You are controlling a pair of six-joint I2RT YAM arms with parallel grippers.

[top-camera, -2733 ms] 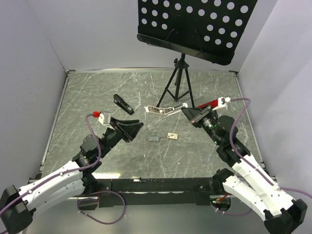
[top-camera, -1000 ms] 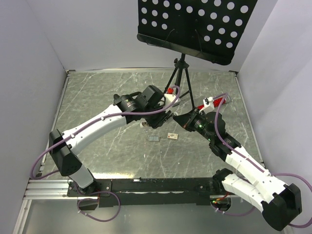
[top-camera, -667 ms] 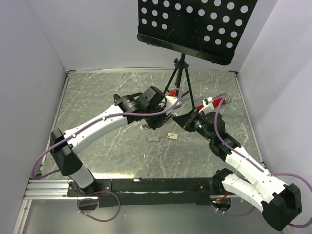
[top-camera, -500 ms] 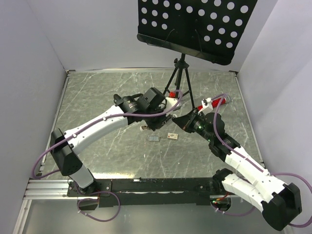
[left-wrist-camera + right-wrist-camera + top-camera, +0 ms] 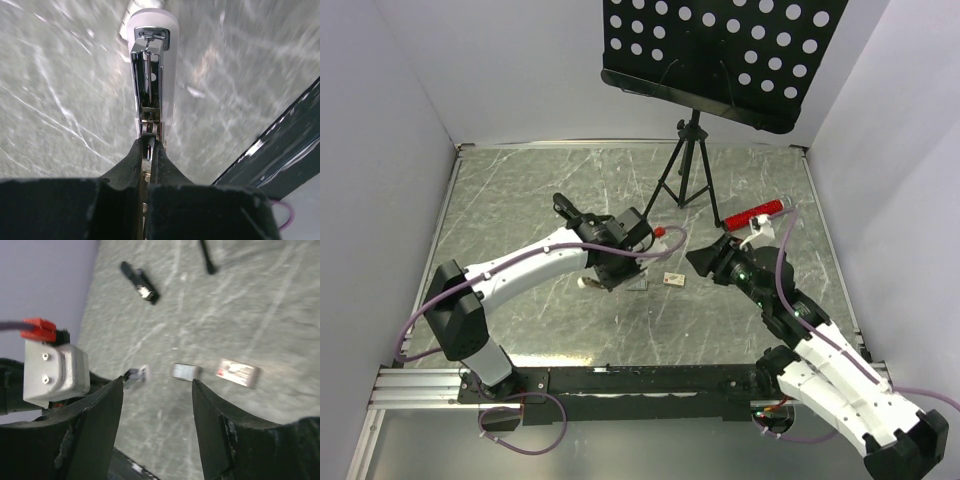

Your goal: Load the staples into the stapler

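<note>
Left of centre on the counter (image 5: 510, 200), left gripper (image 5: 149, 146) clamped tight on the white stapler (image 5: 152, 75), magazine exposed. Staples (image 5: 184, 371) lie flat just right of its tip, near tan-and-white box (image 5: 238, 372). Right gripper (image 5: 157, 385) hovers above, jaws apart, holding nothing.

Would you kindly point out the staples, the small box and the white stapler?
staples (image 5: 185, 371): right wrist view, strip's middle.
small box (image 5: 238, 373): right wrist view, top face.
white stapler (image 5: 150, 75): left wrist view, metal magazine.
</note>
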